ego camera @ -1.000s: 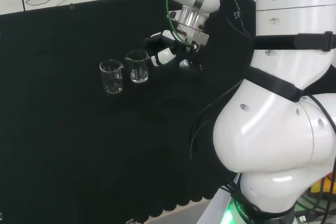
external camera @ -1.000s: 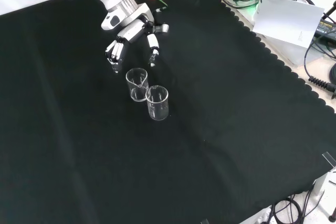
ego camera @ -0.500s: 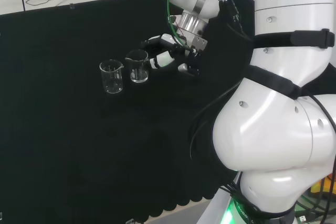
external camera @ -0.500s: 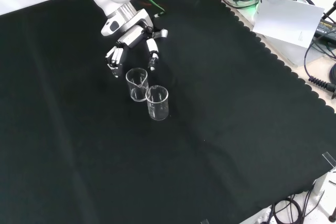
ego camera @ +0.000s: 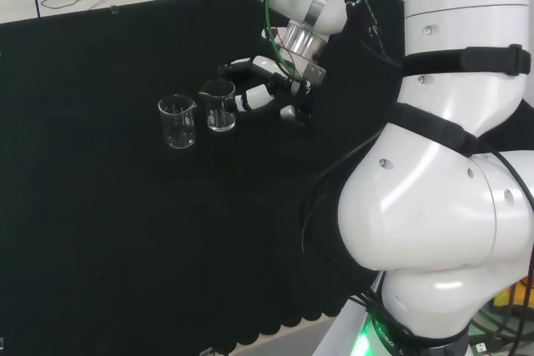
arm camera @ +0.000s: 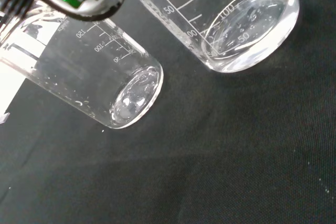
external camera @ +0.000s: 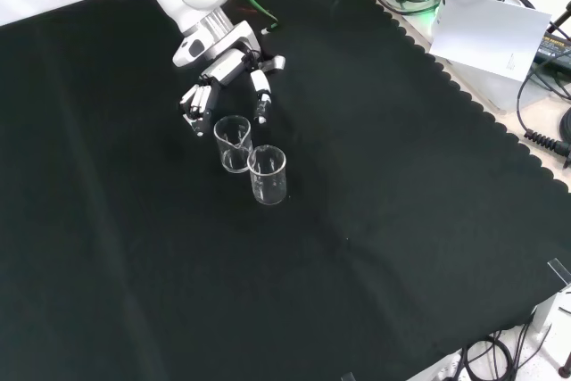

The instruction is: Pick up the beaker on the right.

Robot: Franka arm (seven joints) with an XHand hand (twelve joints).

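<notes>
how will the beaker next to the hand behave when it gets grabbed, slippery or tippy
Likely slippery: the near beaker is smooth clear glass. Probably light, since it looks empty. It stands right beside the other beaker, so a nudge from the hand may knock them together.

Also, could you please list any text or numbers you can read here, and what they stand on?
"150", "100", "50": graduation scale on the beaker nearer the wrist camera.
"100": graduation scale on the farther beaker; its other numbers are too small to read.
</notes>
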